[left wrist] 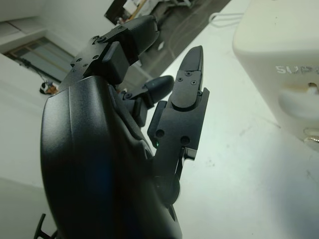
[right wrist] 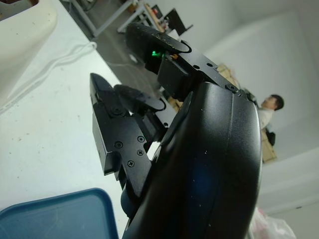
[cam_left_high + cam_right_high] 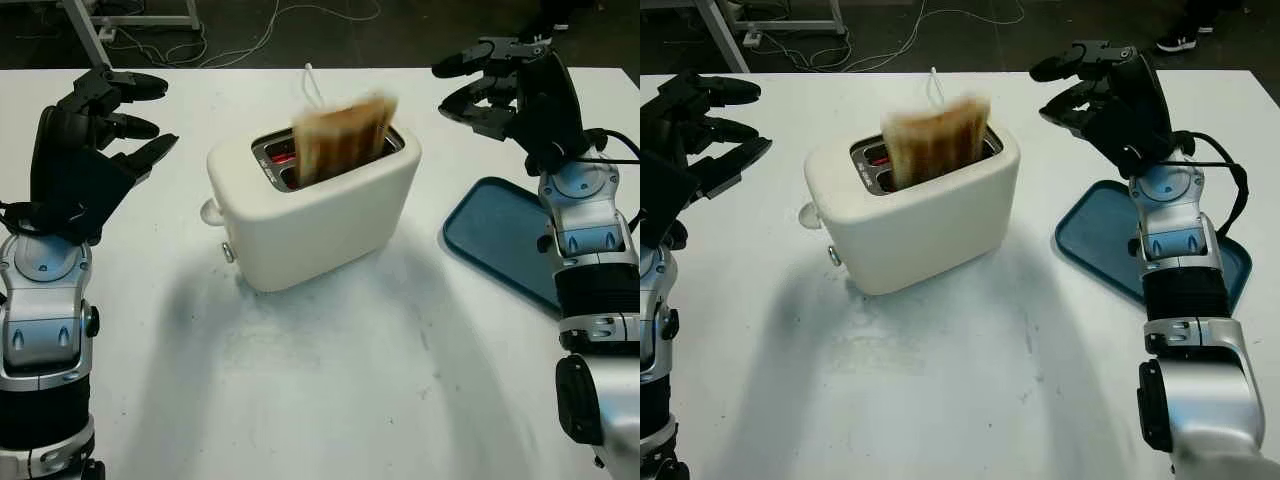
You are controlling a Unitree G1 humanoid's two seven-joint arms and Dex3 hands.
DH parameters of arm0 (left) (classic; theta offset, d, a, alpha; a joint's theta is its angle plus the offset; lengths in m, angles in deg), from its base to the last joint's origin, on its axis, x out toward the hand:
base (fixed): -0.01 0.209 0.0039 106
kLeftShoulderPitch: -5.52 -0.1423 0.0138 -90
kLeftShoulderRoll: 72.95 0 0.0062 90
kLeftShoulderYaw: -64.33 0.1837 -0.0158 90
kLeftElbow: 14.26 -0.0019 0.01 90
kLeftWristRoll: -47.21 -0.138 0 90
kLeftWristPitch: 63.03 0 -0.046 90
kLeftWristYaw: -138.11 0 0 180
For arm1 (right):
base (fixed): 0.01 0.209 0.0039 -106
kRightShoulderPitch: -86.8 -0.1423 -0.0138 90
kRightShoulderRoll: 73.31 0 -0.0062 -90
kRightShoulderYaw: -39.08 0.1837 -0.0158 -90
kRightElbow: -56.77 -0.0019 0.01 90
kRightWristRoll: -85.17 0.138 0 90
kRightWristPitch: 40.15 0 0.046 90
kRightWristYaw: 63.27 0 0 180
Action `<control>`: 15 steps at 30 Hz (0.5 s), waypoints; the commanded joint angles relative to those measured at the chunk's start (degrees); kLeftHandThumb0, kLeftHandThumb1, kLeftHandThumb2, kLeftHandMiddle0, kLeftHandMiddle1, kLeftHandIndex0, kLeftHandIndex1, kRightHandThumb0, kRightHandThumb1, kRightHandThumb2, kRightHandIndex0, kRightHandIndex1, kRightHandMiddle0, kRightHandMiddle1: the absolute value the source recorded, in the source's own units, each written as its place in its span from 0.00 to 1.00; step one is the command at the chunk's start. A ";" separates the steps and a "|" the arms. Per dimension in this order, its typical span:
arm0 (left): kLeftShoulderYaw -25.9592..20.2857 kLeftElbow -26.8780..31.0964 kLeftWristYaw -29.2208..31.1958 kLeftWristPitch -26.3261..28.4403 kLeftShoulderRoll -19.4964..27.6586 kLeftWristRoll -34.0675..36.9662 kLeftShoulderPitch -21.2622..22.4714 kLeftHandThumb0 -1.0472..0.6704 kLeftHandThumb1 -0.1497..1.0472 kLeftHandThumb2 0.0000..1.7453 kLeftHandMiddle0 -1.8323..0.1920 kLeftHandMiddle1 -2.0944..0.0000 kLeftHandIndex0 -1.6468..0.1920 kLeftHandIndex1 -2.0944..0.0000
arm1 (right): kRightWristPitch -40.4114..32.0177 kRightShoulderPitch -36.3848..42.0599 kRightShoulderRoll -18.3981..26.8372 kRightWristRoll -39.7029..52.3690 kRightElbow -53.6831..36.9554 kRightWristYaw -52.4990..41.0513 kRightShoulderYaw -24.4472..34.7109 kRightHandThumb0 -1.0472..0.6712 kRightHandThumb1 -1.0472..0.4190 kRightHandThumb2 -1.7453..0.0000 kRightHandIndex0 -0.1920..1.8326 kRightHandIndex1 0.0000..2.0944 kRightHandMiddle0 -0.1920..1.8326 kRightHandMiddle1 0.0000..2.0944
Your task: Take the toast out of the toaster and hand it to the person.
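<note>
Both hands, left hand (image 3: 95,140) and right hand (image 3: 500,90), fingers apart, flank the toaster (image 3: 315,205) holding toast (image 3: 342,138); blue tray (image 3: 500,240) alongside.

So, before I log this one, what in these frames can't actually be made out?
- Browned slice of toast: motion-blurred in both eye views; surface detail unreadable, and its lower part is hidden inside the cream plastic toaster.
- Blue rectangular tray: partly hidden by the right arm in both eye views.
- Embossed lettering on the toaster: cut off by the picture's edge in the left wrist view.
- Left hand and right hand: open, holding nothing.
</note>
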 commanded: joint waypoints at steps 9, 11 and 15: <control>0.35 1.12 -0.54 0.17 0.28 -0.83 0.37 0.47 0.89 0.11 0.74 0.45 0.69 0.60 | 3.39 0.51 0.62 0.09 1.05 0.27 -0.22 0.68 0.19 1.00 0.50 0.24 0.51 0.07; 0.21 1.08 -0.48 -0.08 0.23 -0.64 0.26 0.48 0.89 0.11 0.73 0.45 0.69 0.60 | 3.51 0.35 0.63 -0.24 1.46 0.56 -0.26 0.65 0.19 1.00 0.51 0.24 0.53 0.07; -0.04 0.66 -0.44 -0.59 0.27 -0.39 0.18 0.47 0.89 0.11 0.73 0.45 0.68 0.60 | 4.72 -0.30 0.65 0.24 2.56 -0.10 -0.01 0.63 0.20 1.00 0.51 0.24 0.54 0.07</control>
